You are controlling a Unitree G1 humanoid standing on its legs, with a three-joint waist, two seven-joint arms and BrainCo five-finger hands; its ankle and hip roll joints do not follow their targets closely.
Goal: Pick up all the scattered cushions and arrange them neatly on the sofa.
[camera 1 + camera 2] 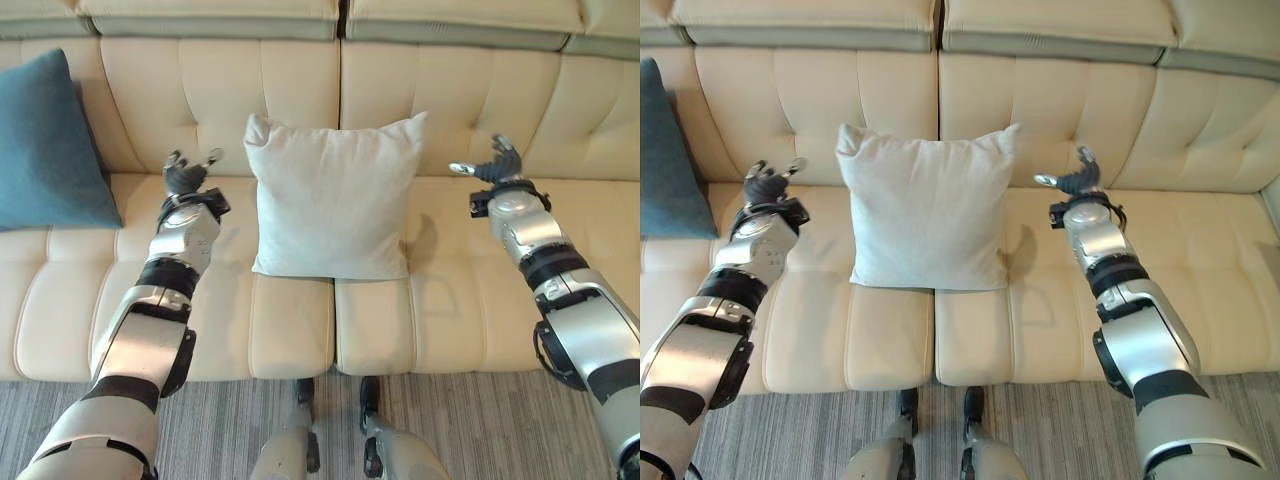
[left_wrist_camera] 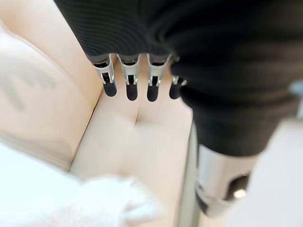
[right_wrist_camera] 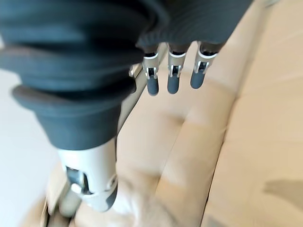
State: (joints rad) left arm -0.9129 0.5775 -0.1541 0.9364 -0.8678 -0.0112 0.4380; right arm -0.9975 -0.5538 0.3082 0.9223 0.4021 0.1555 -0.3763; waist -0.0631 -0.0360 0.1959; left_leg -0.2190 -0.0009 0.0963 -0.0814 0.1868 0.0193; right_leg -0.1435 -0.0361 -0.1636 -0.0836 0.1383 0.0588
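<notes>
A pale grey-white cushion [image 1: 333, 200] stands upright in the middle of the cream sofa [image 1: 470, 300], leaning on the backrest. My left hand [image 1: 186, 174] hovers to its left, apart from it, fingers relaxed and holding nothing. My right hand [image 1: 497, 165] is to the cushion's right, also apart, fingers spread with nothing in them. A teal cushion [image 1: 45, 145] leans against the backrest at the sofa's far left. In the left wrist view the white cushion [image 2: 57, 198] shows below my fingers [image 2: 131, 87]; in the right wrist view my fingers [image 3: 173, 80] hang over bare sofa.
A grey striped rug [image 1: 480, 420] lies in front of the sofa. The seat cushions right of the white cushion [image 1: 1200, 290] are bare, as is the seat between the teal cushion and my left arm.
</notes>
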